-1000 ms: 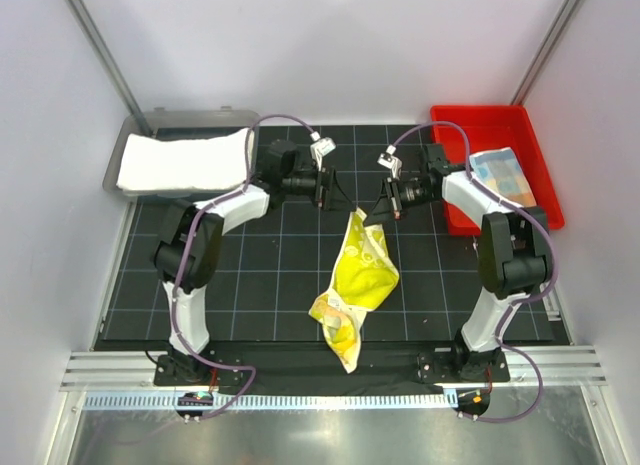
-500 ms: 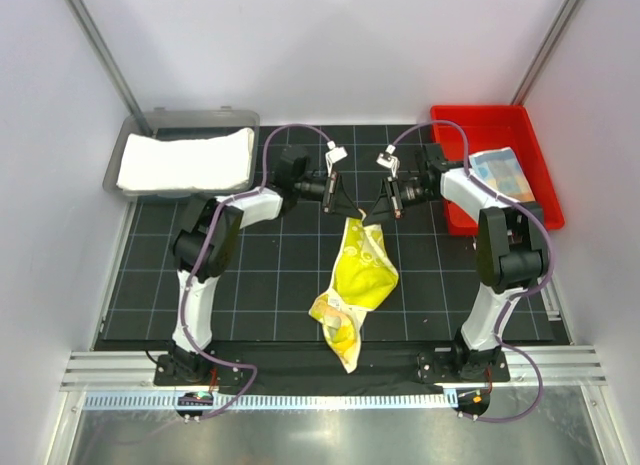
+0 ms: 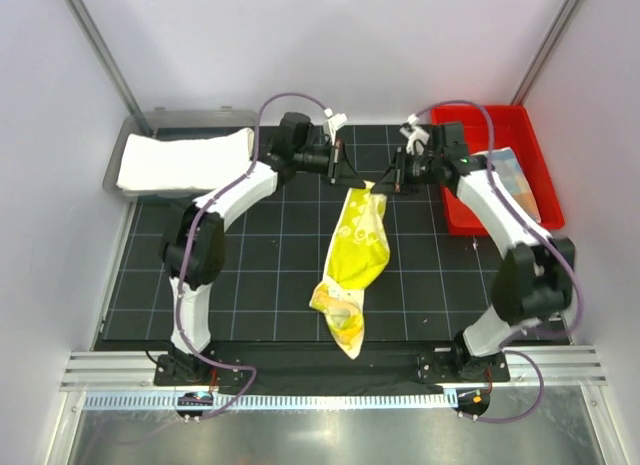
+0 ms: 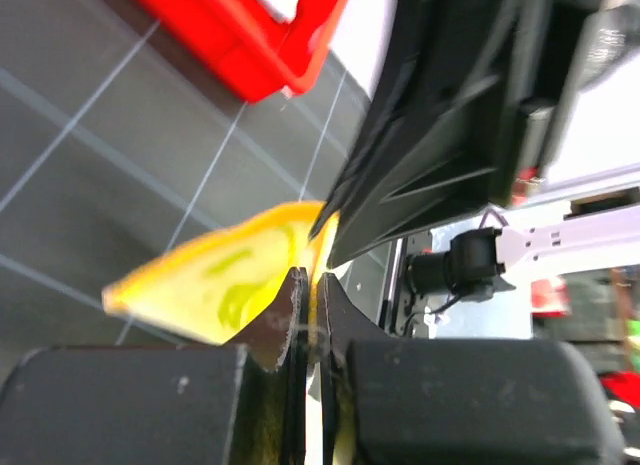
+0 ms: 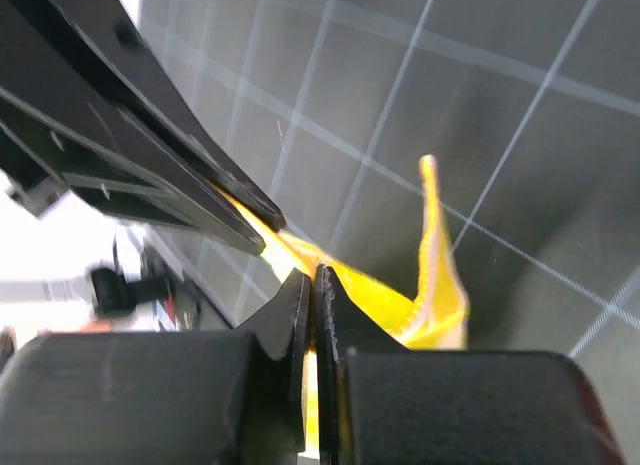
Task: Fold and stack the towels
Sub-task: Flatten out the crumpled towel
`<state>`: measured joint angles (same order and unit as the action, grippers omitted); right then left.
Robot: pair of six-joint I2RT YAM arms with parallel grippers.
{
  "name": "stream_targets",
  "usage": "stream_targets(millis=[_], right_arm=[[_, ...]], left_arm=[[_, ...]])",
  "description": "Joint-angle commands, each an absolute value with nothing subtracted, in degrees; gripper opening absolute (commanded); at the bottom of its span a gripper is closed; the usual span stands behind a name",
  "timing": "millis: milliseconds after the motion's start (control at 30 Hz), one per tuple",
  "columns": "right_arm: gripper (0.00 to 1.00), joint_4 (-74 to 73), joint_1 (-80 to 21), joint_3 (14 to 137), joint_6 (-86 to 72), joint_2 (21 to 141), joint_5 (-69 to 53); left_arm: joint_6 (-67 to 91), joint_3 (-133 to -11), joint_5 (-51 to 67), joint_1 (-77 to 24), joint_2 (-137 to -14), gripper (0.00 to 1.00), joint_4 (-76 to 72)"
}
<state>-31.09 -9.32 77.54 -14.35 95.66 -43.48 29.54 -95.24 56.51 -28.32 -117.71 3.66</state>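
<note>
**Both hands pinching one end of the yellow towel**

Nearest to my bases, at the lower centre of the overhead view, the bottom end of the yellow towel (image 3: 352,255) is lying bunched on the dark gridded desk (image 3: 250,275). From there the cloth is running up the frame as a narrow, twisted strip to my two hands. I am judging it to be light, limp and thin. It is sagging and creasing under its own weight, so it is going to follow wherever I pull and hold no shape of its own. It should not slip out of a firm pinch, but a grip on one layer near the hem could let the rest droop.

Above the middle of the frame, my left hand (image 3: 352,173) and right hand (image 3: 385,182) are meeting almost tip to tip. Both are clenched on the upper end of the yellow towel, fingers pressed flat with only cloth between them. Both wrist views are showing the same: yellow fabric is bulging out just beyond each closed pinch, with the other hand's black fingers right beside it. To spread it, I am thinking the better holds are its two upper corners, well apart, not this one bunched point.

Farthest away, the white towel (image 3: 180,160) is lying in the grey tray (image 3: 190,115) at upper left. The light-blue towel (image 3: 510,175) is lying in the red bin (image 3: 480,120) at upper right.
</note>
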Motion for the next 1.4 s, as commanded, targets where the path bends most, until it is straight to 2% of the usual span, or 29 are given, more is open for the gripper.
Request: stream_targets(millis=[0,33,167,267,300,367,400,467,500,600,700,833,1000,1367], right_arm=[[0.01,-33.31,-8.08,74.72,-27.32,81.15,-20.85],[0.01,-32.01,-9.04,73.40,-28.03,74.68,-17.87],[0.01,-27.44,-14.40,66.65,-30.32,61.13,-10.66],[0.01,-26.72,-21.60,62.08,-32.78,55.83,-5.30],[0.01,-26.54,-23.19,59.96,-34.78,54.85,-4.49],[0.01,-24.62,-28.09,50.87,-38.39,51.70,-2.82],[0.09,-22.26,-29.43,47.58,-41.63,51.16,-2.03],[0.20,-22.15,-31.89,41.17,-43.76,51.33,-0.27],[0.26,-23.28,-31.90,40.35,-44.20,52.81,2.87],[0.36,-26.44,-31.90,42.70,-43.34,56.58,7.10],[0.45,-29.60,-31.90,48.15,-35.09,59.84,5.81],[0.54,-33.04,-32.52,49.49,-23.57,64.94,-5.77],[0.53,-31.38,-43.06,46.23,-20.74,66.61,-1.14],[0.53,-23.05,-43.68,39.12,-25.05,71.46,-6.49]], left_arm=[[24.08,-100.20,48.53,-27.94,-106.36,0.00,17.13],[24.43,-99.15,47.47,-28.38,-103.65,0.00,17.31],[25.22,-92.40,41.59,-30.49,-97.40,0.00,17.14],[25.40,-87.12,37.01,-31.99,-92.30,0.00,17.14],[25.75,-81.79,33.43,-32.25,-90.81,0.00,16.88],[26.45,-74.65,27.90,-33.13,-85.62,0.00,16.70],[27.59,-66.79,21.25,-33.05,-83.60,0.00,16.44],[31.70,-59.19,17.33,-33.05,-79.04,0.00,11.97],[33.29,-51.67,16.01,-33.05,-78.06,0.00,10.13],[36.91,-43.18,13.46,-33.05,-76.20,0.00,4.40],[37.18,-41.92,14.58,-33.05,-78.21,0.00,2.99],[38.05,-42.62,13.37,-32.96,-80.07,0.00,2.73],[39.64,-46.75,15.81,-29.98,-84.54,0.00,1.14],[37.97,-48.96,18.81,-26.72,-89.91,0.00,1.23]])
